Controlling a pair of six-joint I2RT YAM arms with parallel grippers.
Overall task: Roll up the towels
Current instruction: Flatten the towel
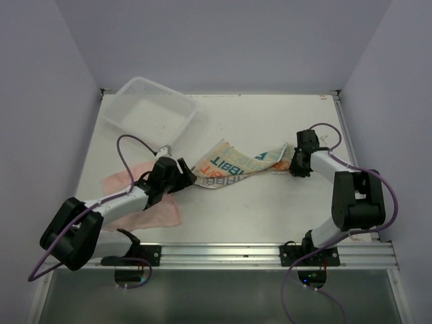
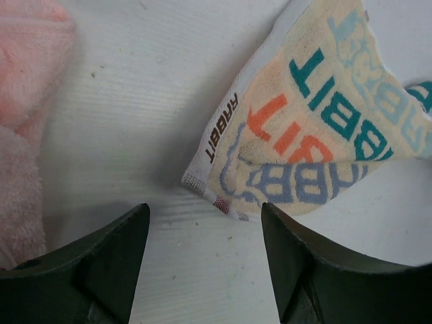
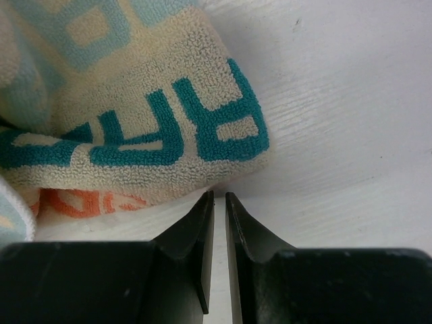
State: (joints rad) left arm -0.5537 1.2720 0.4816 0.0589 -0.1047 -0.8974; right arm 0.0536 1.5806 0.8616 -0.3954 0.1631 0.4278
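**Printed towel (image 1: 233, 165) must lie flat before rolling**

It lies crumpled on the surface (image 1: 270, 209), to the front-right of the basket (image 1: 116, 111). The pink towel (image 1: 162, 214) is front-left of the basket. The left claw (image 2: 202, 209), spread and empty, should grip the corner low. The right claw (image 3: 217, 197), almost pressed together, pinches nothing visible.

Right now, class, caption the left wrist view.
Open left hand hovers before a corner of the letter-printed cream terry towel, pale pink fluffy towel beside.
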